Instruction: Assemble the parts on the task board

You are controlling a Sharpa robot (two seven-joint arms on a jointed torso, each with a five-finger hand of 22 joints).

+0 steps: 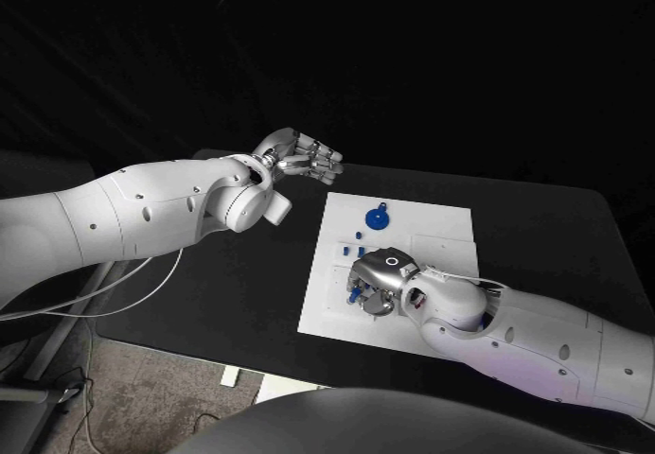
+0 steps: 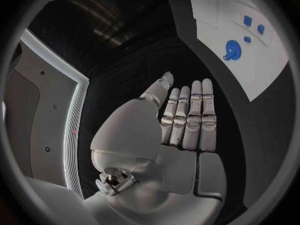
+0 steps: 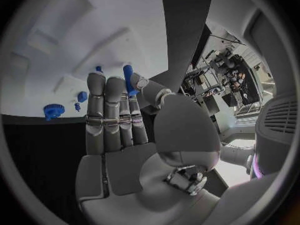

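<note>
The white task board (image 1: 434, 230) lies in the middle of the black table. A blue gear (image 1: 377, 221) sits near its far end, with three small blue parts (image 1: 349, 251) closer in. My right hand (image 1: 382, 281) hovers low over the board's near half. In the right wrist view a thin blue peg (image 3: 128, 79) is pinched between the thumb and a finger, above the board (image 3: 75, 30). The gear (image 3: 53, 110) lies to the left of the fingers. My left hand (image 1: 302, 156) is raised off to the left of the board, fingers straight and together (image 2: 187, 117), holding nothing.
The board has raised blocks and recesses (image 3: 119, 40) around my right hand. Small blue pieces (image 2: 253, 25) lie beside the gear (image 2: 232, 50) in the left wrist view. The black table (image 1: 546, 227) extends right of the board, and its front edge drops to the floor (image 1: 164, 388).
</note>
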